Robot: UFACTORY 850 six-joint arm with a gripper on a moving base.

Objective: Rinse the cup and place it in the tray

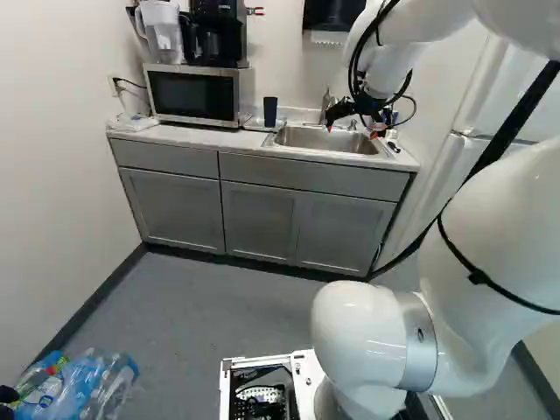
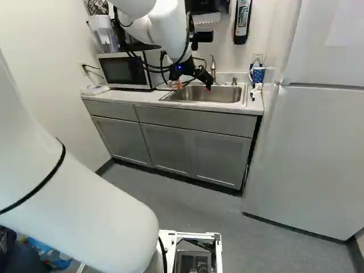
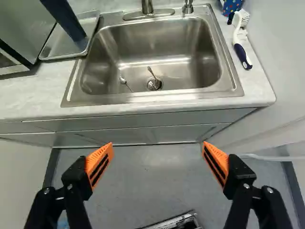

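My gripper (image 1: 353, 128) hangs at the front side of the sink (image 1: 325, 140) in the left base view. In the wrist view the gripper (image 3: 157, 147) stands wide open, its orange pads far apart with nothing between them. A tall dark blue cup (image 1: 270, 111) stands upright on the clear tray (image 1: 253, 123), between microwave and sink. The wrist view shows this cup (image 3: 66, 23) on the tray (image 3: 64, 51) beside the basin, well away from both fingers. Whether it is wet inside cannot be seen.
Ahead of the gripper rise the faucet (image 3: 147, 6) and its side fitting (image 3: 188, 6). Two small utensils (image 3: 151, 71) lie in the basin. A brush (image 3: 242, 50) and a spotted blue container (image 3: 231, 5) are beside it. The microwave (image 1: 192, 94) and refrigerator (image 2: 313, 148) flank the sink.
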